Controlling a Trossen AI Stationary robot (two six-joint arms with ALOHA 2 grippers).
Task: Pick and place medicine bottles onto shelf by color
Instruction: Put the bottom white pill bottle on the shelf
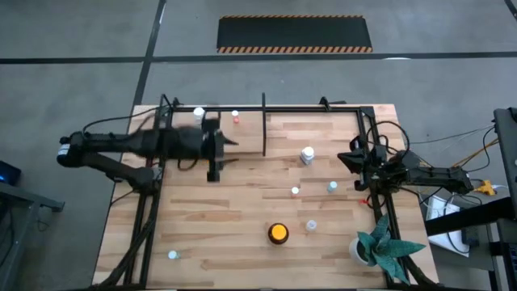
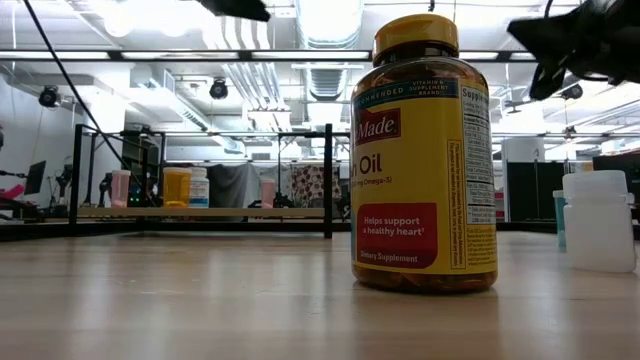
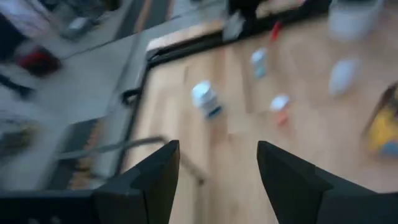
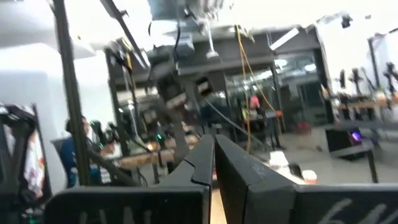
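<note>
My left gripper (image 1: 230, 152) is open and empty above the table's far left part; it also shows in the left wrist view (image 3: 217, 168). It hangs by the black-framed shelf (image 1: 307, 108), left of its divider post (image 1: 264, 129). A white bottle (image 1: 198, 113) and a white-capped pink bottle (image 1: 236, 118) stand in the shelf's left part. A larger white bottle (image 1: 307, 154), several tiny white and pale blue bottles (image 1: 332, 187) and the amber jar (image 1: 278, 233) stand on the table. My right gripper (image 1: 349, 158) is shut and empty at the right, raised off the table.
A white pot with a green plant (image 1: 378, 249) stands at the near right corner. One small bottle (image 1: 172, 255) stands alone near the left front edge. In the low view the amber jar (image 2: 425, 150) fills the foreground, with a white bottle (image 2: 598, 220) to its right.
</note>
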